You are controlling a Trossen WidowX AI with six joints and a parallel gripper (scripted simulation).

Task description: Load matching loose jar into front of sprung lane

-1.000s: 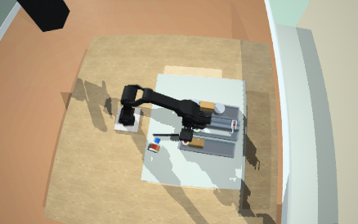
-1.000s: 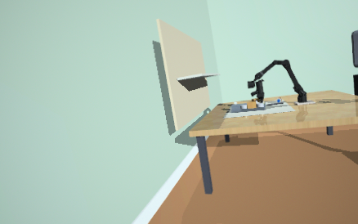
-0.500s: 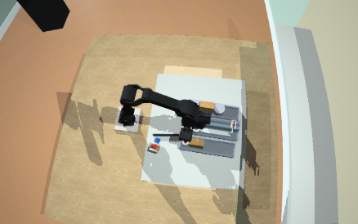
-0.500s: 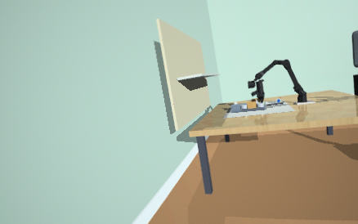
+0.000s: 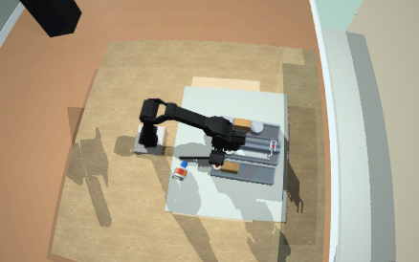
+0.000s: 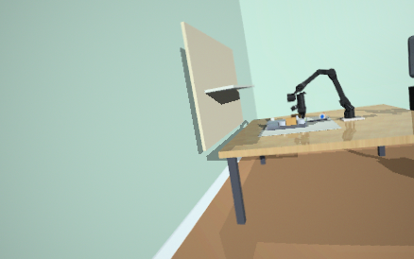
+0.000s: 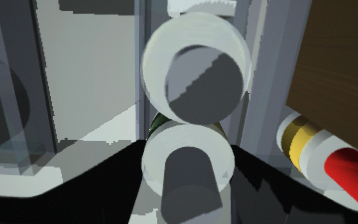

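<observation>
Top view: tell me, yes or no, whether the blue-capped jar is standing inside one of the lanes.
No, the blue-capped jar sits on the pale mat, clear of the grey lane fixture to its right.

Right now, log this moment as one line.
phase: inserting | fingers: shut on white-lidded jar | lane jar: directly ahead, appears touching | loose blue-lidded jar: on mat

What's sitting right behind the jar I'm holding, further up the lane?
In the wrist view, a second pale-lidded jar stands just beyond the held jar, their rims apparently touching. Something white shows beyond it. The arm covers this spot in the top view, and the lane floor under both jars is hidden.
</observation>
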